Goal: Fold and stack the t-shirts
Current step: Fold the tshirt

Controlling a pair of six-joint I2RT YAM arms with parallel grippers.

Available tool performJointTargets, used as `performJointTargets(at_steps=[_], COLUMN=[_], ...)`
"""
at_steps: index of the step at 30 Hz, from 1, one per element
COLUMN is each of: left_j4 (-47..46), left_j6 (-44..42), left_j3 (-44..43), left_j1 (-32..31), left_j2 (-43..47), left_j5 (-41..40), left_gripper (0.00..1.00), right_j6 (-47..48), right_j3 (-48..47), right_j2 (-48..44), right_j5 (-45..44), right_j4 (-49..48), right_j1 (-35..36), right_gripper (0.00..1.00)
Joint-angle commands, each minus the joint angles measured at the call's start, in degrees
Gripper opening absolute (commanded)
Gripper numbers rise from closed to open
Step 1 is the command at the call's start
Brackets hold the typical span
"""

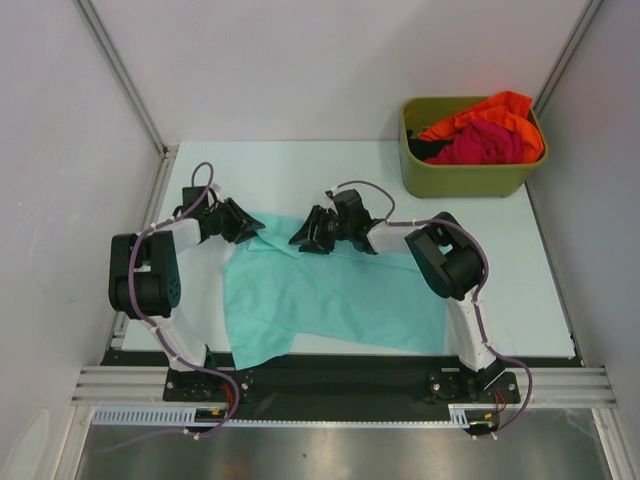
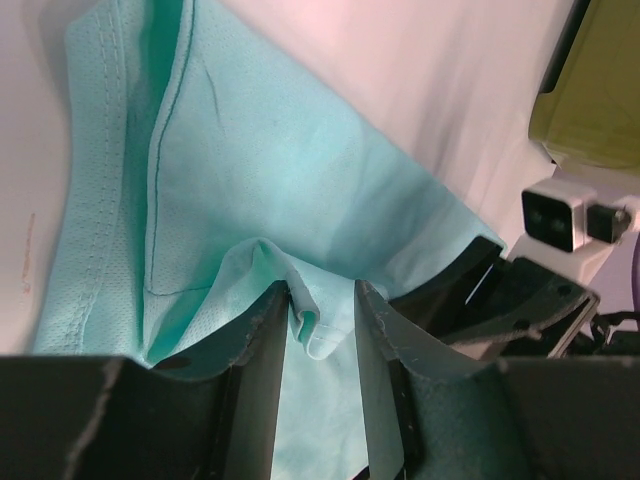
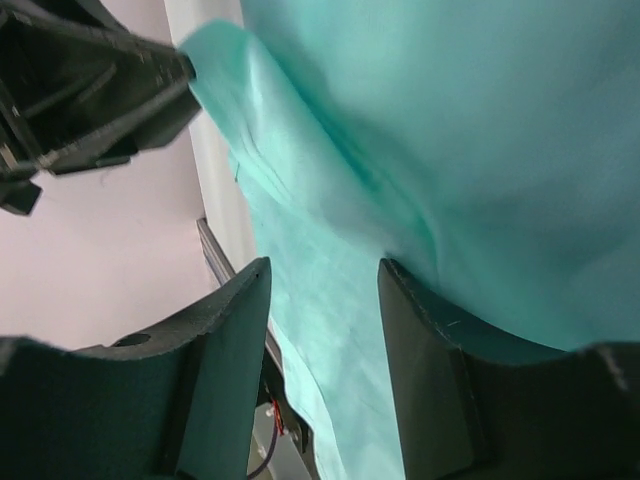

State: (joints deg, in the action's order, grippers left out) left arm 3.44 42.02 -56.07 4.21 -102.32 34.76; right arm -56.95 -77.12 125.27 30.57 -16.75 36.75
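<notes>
The teal t-shirt (image 1: 320, 300) lies spread and rumpled on the table. My left gripper (image 1: 250, 226) is at its far left corner. In the left wrist view the left gripper (image 2: 320, 300) is open, with a small folded hem of the teal shirt (image 2: 250, 160) standing between the jaws, not pinched. My right gripper (image 1: 300, 238) is at the shirt's far edge, close to the left one. In the right wrist view it (image 3: 325, 275) is open just over the teal cloth (image 3: 450, 150). The orange t-shirt (image 1: 492, 108) and the magenta-red t-shirt (image 1: 485, 146) lie bunched in the bin.
The olive-green bin (image 1: 465, 178) stands at the table's far right corner; it also shows in the left wrist view (image 2: 590, 100). White walls enclose the table (image 1: 300, 170) on three sides. The two grippers are a few centimetres apart.
</notes>
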Motion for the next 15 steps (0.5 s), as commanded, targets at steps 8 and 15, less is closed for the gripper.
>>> performJointTargets(at_steps=[8,15], left_j4=[-0.7,0.2], left_j6=[-0.5,-1.4], left_j3=[-1.7,-1.7], left_j1=[0.0,0.1], left_j2=[0.5,0.7], left_j5=[0.7,0.4], left_gripper=[0.35,0.34], right_j6=[-6.7,-7.0], right_j3=[7.8,9.1], right_j2=[-7.2,-5.6], right_j5=[-1.3,-3.5], right_j4=[-6.4,-7.8], right_j1=[1.3,1.7], right_gripper=[0.61,0.54])
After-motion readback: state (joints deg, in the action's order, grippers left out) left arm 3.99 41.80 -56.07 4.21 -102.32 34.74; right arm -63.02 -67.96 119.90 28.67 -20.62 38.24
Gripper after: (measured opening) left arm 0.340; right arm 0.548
